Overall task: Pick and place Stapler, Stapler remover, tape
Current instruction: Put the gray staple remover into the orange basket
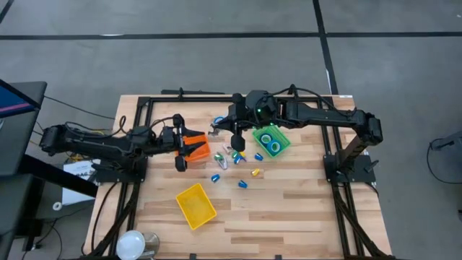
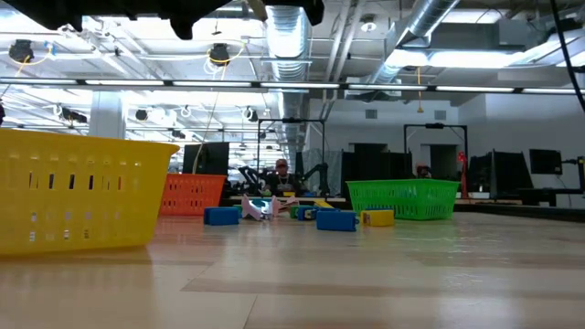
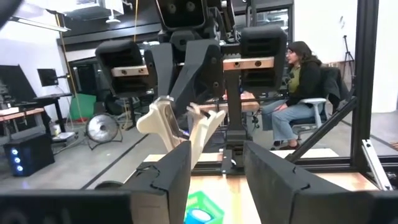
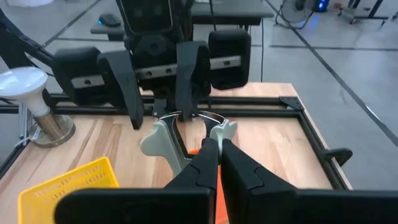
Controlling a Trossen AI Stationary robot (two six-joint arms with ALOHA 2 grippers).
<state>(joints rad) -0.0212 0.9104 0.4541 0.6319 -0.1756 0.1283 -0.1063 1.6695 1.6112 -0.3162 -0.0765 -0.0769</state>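
Overhead, we see both arms meeting mid-bench: right pincer (image 4: 214, 146) clamps white staple remover (image 4: 163, 138) above orange bin (image 1: 195, 146); left pincer (image 3: 214, 165) open, facing it. Tape rolls (image 1: 271, 142) sit in green bin (image 1: 283, 134).

Wood table (image 1: 289, 209) w/ yellow bin (image 1: 195, 204), orange bin (image 1: 195, 146), green bin (image 1: 271, 140), small scattered pcs.

Tape rolls (image 1: 270, 141) in green bin (image 1: 283, 148), orange bin (image 1: 198, 148) (left), yellow bin (image 1: 195, 204) nearer.

Yellow bin (image 1: 195, 204) nr front, orange bin (image 1: 196, 147) mid-left, lamp (image 1: 133, 244) at edge.
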